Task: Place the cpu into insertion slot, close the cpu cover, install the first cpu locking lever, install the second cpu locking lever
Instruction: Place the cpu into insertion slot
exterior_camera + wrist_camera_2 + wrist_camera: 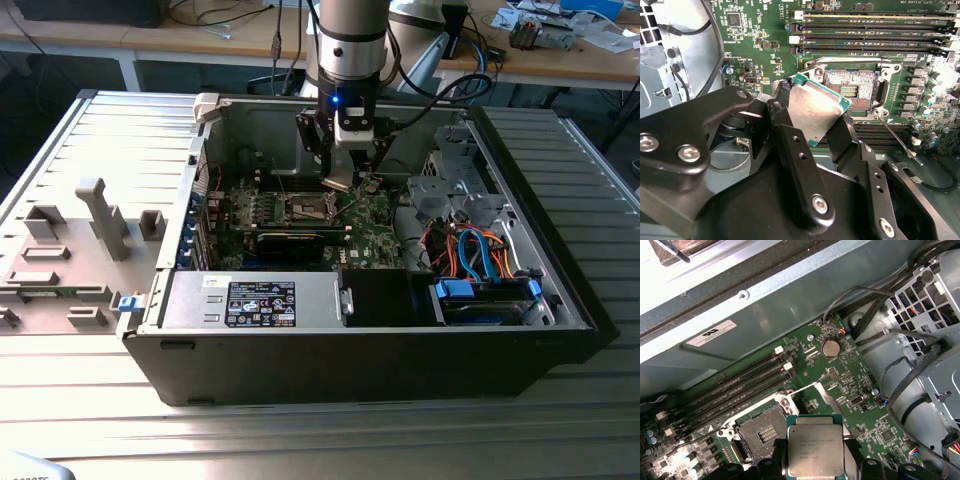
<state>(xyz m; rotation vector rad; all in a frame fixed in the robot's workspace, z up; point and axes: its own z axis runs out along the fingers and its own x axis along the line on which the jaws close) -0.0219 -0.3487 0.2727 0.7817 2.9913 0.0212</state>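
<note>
the gripper (811, 119) pinched one cpu (815, 107) between its two fingers (790, 145), just beside the one bare insertion slot (851, 87); one cpu cover (830, 402) stood raised.

Black screw-studded end effector (814, 117), probably metal

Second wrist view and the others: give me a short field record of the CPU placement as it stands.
held: flat square silvery-grey cpu, clamped in the black claw
cpu position: tilted, off the green board, near the slot, not seated
slot: square insertion slot with silver metal rim, empty, contacts bare
cover: thin silver cpu cover frame, raised open
lever: thin wire locking lever, unlatched
</note>
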